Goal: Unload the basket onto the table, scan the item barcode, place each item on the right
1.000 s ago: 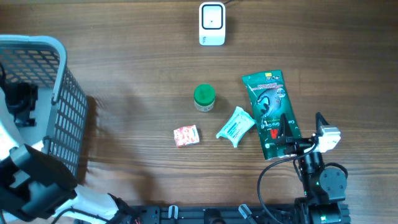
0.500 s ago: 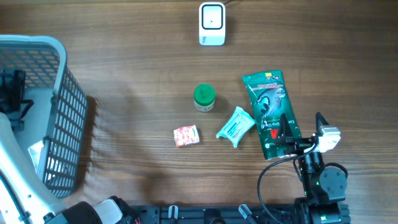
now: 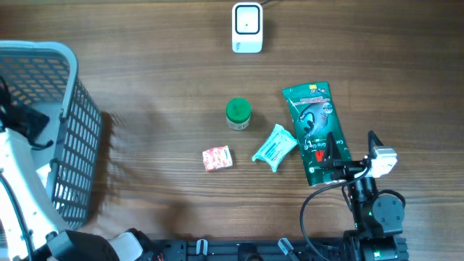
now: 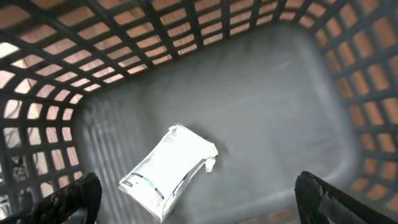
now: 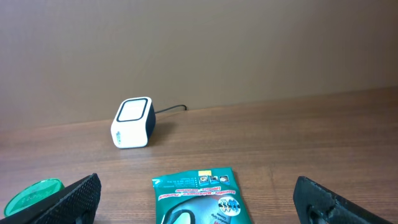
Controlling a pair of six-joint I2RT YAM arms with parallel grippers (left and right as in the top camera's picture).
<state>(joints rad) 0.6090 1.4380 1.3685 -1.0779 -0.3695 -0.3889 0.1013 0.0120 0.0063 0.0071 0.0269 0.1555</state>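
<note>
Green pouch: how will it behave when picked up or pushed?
The green pouch lies flat and thin, so it probably droops when gripped at one edge. Its printed film looks smooth and may slip. Pushed, it should slide, not roll.

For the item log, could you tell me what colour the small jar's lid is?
Green; the jar lid shows best in the overhead view.

The green pouch [image 5: 199,199] runs off the bottom edge, the green-lidded jar [image 5: 31,196] too; print on the white packet [image 4: 168,173] is too blurred to read.
</note>
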